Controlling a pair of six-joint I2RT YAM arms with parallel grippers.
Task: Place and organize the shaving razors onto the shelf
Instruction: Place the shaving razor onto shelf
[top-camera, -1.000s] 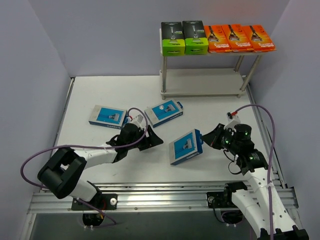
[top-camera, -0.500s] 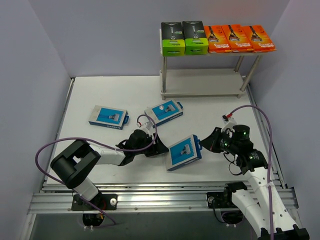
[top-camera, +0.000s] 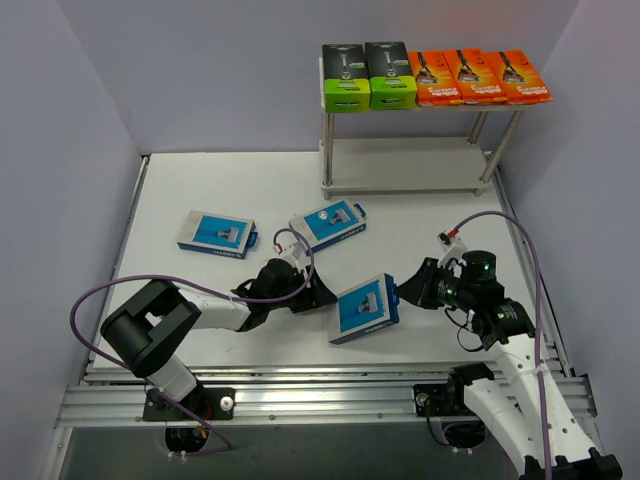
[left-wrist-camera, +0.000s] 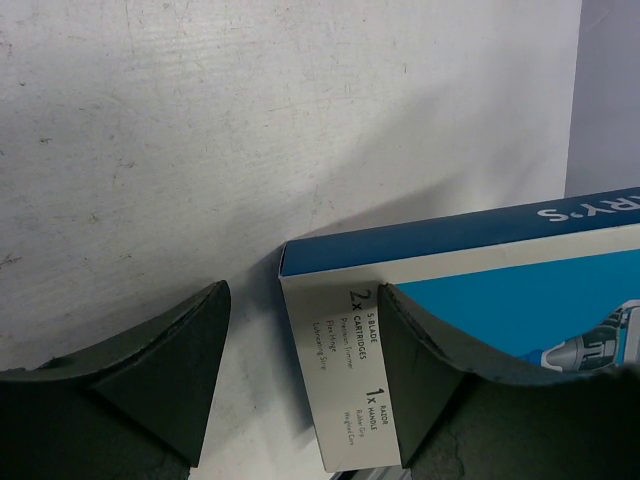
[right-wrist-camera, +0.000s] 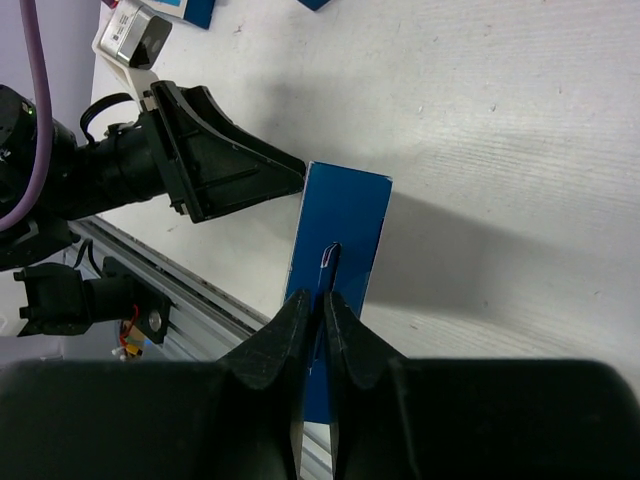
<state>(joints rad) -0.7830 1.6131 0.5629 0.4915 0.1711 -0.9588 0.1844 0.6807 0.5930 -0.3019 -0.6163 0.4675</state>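
While your left gripper (top-camera: 322, 297) stands open with a corner of the blue pack (top-camera: 365, 308) between its fingers (left-wrist-camera: 150, 370), your right gripper (top-camera: 405, 292) is pinched tight on that pack's right edge — white table (top-camera: 430, 230) stretches from there to the shelf (top-camera: 400, 172) beyond.

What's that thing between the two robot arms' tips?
A light blue razor pack sits between the left end effector and the right end effector, which pinches its edge. The top external view shows it best.
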